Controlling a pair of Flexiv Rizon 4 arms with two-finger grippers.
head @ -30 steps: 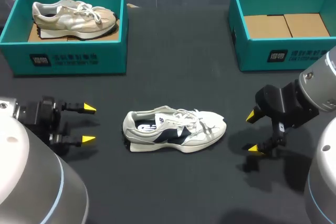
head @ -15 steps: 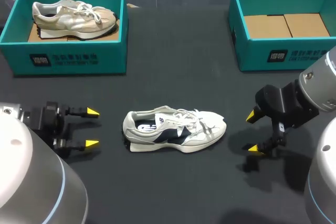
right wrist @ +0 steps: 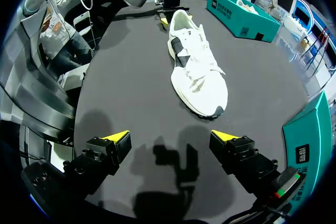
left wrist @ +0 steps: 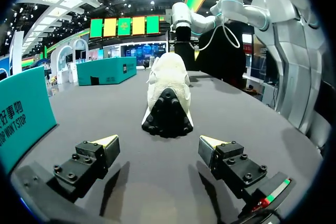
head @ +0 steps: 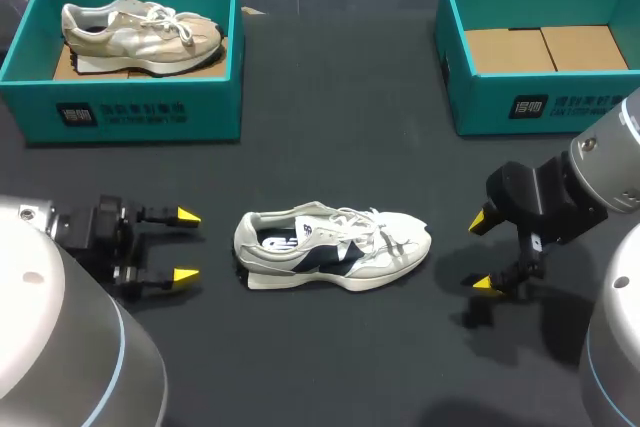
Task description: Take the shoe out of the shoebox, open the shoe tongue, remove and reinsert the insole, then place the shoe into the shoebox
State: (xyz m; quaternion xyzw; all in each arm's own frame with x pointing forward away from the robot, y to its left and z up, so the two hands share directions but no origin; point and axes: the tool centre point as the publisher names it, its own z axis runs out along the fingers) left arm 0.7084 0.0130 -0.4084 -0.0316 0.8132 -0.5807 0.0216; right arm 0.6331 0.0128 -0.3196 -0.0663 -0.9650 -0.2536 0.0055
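A white shoe with navy side panels [head: 332,245] lies on its sole in the middle of the black table, heel toward my left arm, toe toward my right. My left gripper [head: 186,245] stands open a short way off the heel; in its wrist view the shoe's heel [left wrist: 167,95] is straight ahead of the open left gripper [left wrist: 159,145]. My right gripper [head: 482,252] stands open just past the toe; its wrist view shows the shoe's toe [right wrist: 197,74] ahead of the open right gripper [right wrist: 170,139]. The empty teal shoebox [head: 540,47] sits at the back right.
A second teal shoebox [head: 130,57] at the back left holds a beige shoe [head: 140,35]. The right box has a brown cardboard floor. Bare black tabletop surrounds the white shoe on all sides.
My left gripper has slid toward the shoe's heel, staying open. The right arm and the shoe have not moved.
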